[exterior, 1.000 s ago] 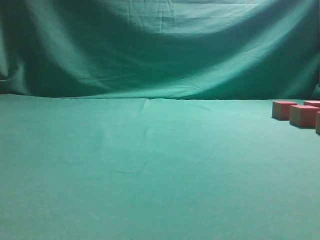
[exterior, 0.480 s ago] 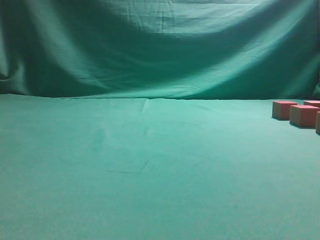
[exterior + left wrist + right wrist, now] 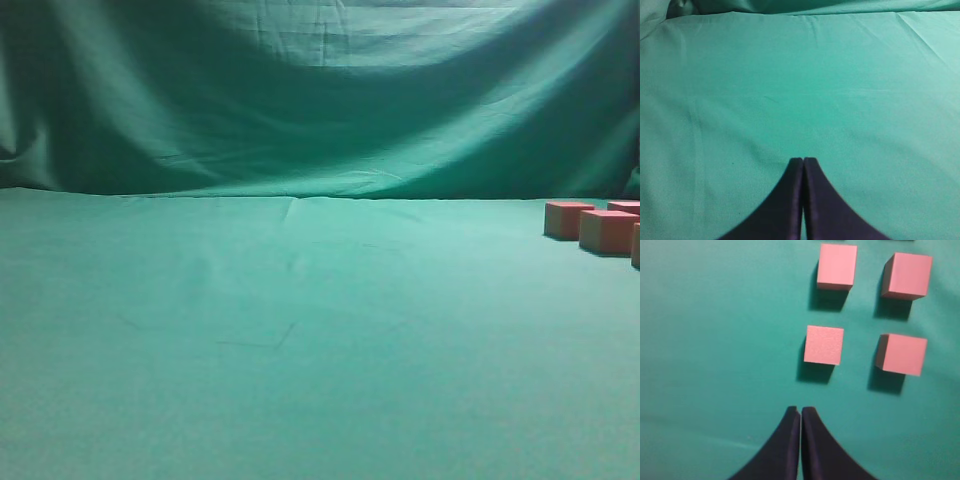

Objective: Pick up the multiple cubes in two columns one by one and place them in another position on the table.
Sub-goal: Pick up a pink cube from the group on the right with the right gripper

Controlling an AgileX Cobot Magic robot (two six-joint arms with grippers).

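Right wrist view: right gripper over table, fingers pressed together, nothing held. Four cubes ahead in two columns of two, all flat on cloth and apart from each other; nearest just ahead and right of fingertips, not touching. Left wrist view: left gripper closed as well, empty, above bare cloth. Exterior view: cubes at far right edge near backdrop; neither arm visible.
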